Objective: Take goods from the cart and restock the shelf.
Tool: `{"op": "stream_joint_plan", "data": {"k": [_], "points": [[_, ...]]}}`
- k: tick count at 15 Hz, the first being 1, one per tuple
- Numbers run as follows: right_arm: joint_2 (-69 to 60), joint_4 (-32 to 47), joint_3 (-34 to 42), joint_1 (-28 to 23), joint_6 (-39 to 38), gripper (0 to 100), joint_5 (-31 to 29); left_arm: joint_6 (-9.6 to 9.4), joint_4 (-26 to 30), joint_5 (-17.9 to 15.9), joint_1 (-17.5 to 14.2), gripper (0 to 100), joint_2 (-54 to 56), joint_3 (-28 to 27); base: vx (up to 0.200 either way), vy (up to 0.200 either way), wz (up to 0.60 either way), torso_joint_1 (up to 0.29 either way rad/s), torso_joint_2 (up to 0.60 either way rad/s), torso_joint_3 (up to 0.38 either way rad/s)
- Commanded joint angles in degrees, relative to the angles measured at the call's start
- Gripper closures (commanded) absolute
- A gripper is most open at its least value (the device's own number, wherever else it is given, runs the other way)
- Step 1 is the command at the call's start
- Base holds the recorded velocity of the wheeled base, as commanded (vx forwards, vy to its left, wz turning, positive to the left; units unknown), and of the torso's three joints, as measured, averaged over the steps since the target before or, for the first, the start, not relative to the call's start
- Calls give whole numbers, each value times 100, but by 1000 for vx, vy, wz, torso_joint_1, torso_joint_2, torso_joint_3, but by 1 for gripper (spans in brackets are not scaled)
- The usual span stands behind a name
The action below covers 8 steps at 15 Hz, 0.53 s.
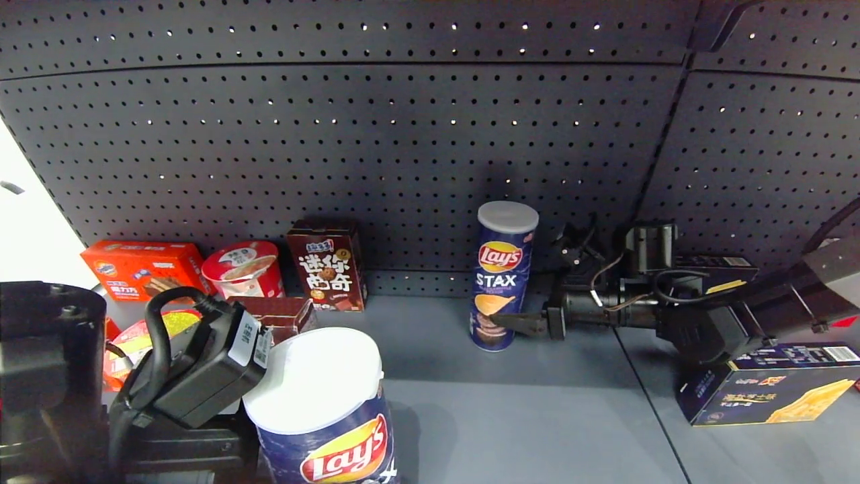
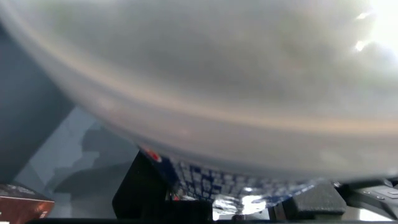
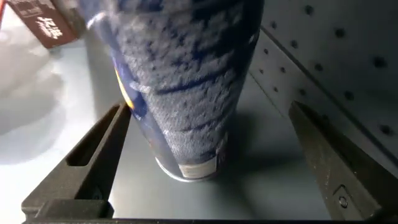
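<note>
A blue chip can with a white lid stands upright on the grey shelf, close to the pegboard back wall. My right gripper is open at the can's base. In the right wrist view one finger lies on each side of the can, with gaps between. A second blue chip can with a white lid is at the lower left, held low in front of the shelf. My left gripper is shut on it, and its lid looms right before the left wrist camera.
At the back left of the shelf stand an orange box, a red cup and a brown box, with a small brown box lying in front. A dark blue box lies at the right. Bare shelf floor lies between the two cans.
</note>
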State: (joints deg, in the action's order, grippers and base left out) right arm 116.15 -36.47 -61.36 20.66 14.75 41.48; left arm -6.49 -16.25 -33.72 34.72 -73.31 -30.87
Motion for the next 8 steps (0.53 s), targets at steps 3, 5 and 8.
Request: {"op": "stream_joint_plan", "data": {"k": [3,5,8], "points": [[-31,0,1,-124,2,0,0,-2,-1,-3,-9,100,1,63,0,0,0,0,0,0],[-31,-9,1,-36,2,0,26,-2,-10,-3,-9,100,1,72,0,0,0,0,0,0],[39,-9,-52,61,2,0,211,-2,-10,-3,-9,100,1,107,0,0,0,0,0,0]]}}
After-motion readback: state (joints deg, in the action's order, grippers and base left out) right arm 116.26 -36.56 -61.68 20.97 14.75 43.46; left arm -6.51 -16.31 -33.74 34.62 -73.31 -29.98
